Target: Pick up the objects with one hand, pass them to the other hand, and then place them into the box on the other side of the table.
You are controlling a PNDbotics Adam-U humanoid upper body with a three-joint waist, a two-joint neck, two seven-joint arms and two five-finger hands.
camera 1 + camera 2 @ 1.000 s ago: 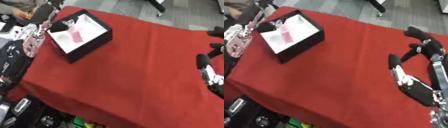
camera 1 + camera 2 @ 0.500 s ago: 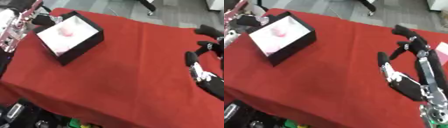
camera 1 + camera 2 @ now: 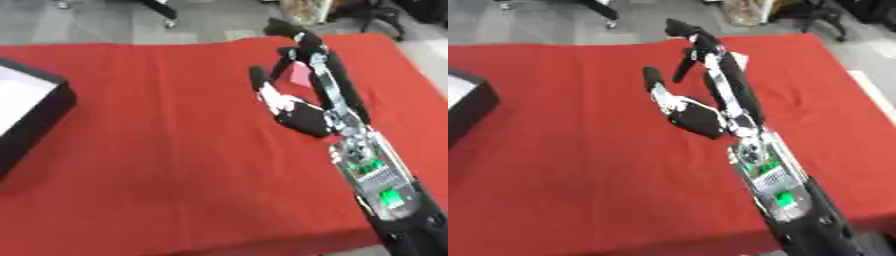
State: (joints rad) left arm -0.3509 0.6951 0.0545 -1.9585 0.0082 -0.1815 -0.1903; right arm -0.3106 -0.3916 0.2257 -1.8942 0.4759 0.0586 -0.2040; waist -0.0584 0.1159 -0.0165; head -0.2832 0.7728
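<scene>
Box at the frame's left, robot hand right of centre.
Box (image 3: 31, 120) sits on the bench (image 3: 166, 165) at left edge; right robot hand (image 3: 302, 107) reaches in from lower right, a small object (image 3: 297, 75) behind its fingers.

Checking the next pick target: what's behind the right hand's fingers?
A small pink object lies on the red tablecloth, partly showing between the fingers of the open right hand. The fingers cover most of it, so its full shape can't be told.

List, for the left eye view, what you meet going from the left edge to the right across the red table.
Black box at the left edge → bare stretch of the red tablecloth → the robot's right hand, fingers spread, with a pale pink object showing behind its fingers.
</scene>
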